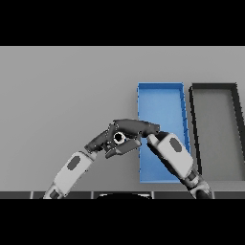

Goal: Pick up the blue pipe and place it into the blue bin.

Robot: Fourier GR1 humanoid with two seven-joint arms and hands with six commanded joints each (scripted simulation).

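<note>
Both hands meet just left of the blue bin [160,98] on the grey worktop [62,95]. The right hand [136,127] and left hand [106,139] overlap; whether either grips cannot be told. A small pale ring [118,139] shows between them (the blue pipe itself is not discernible). A dark bin [215,88] sits beside the blue one.

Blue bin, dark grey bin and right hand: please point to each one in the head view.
blue bin [160,103]: head view, on its bare floor near the far end.
dark grey bin [215,124]: head view, on its grey floor.
right hand [136,127]: head view, on the back of the hand.
</note>
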